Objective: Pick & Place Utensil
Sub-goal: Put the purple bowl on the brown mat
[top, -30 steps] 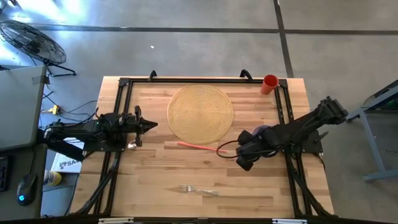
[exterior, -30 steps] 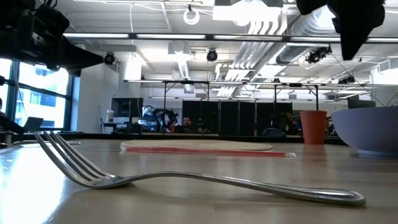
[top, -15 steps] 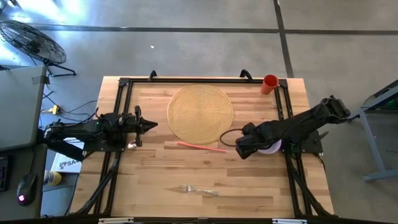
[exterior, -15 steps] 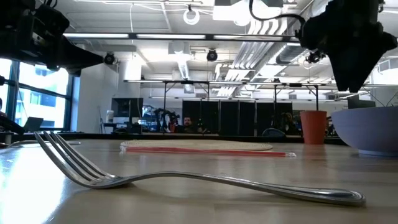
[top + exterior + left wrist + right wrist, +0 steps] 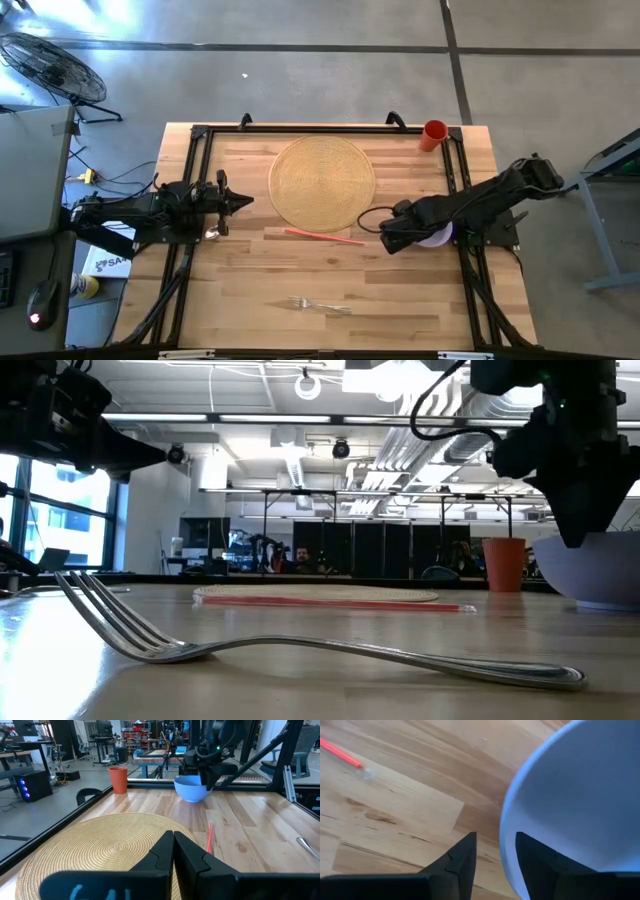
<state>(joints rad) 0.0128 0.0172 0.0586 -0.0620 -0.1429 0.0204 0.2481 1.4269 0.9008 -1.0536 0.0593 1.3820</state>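
1. The right gripper [image 5: 388,238] hangs at the rim of the purple dish [image 5: 580,795], on the dish's side facing the table's middle. Its two fingers are slightly apart, one on each side of the rim line, holding nothing.
2. The fork [image 5: 320,305] lies flat on the wood, well apart from the dish, toward the near table edge. Its long axis runs parallel to that edge, tines pointing to the left arm's side.
3. By my judgement the right gripper is the nearer one and must move away from the dish toward the near edge to reach it.
4. The left gripper [image 5: 240,201] waits with fingers pressed together, beyond the woven placemat [image 5: 322,181] from the dish.
5. A red-pink straw [image 5: 324,236] lies between the placemat and the fork.
6. An orange cup [image 5: 434,134] stands at the corner behind the dish.
7. Beyond the wooden table [image 5: 250,280] is an open workshop with ceiling lights.
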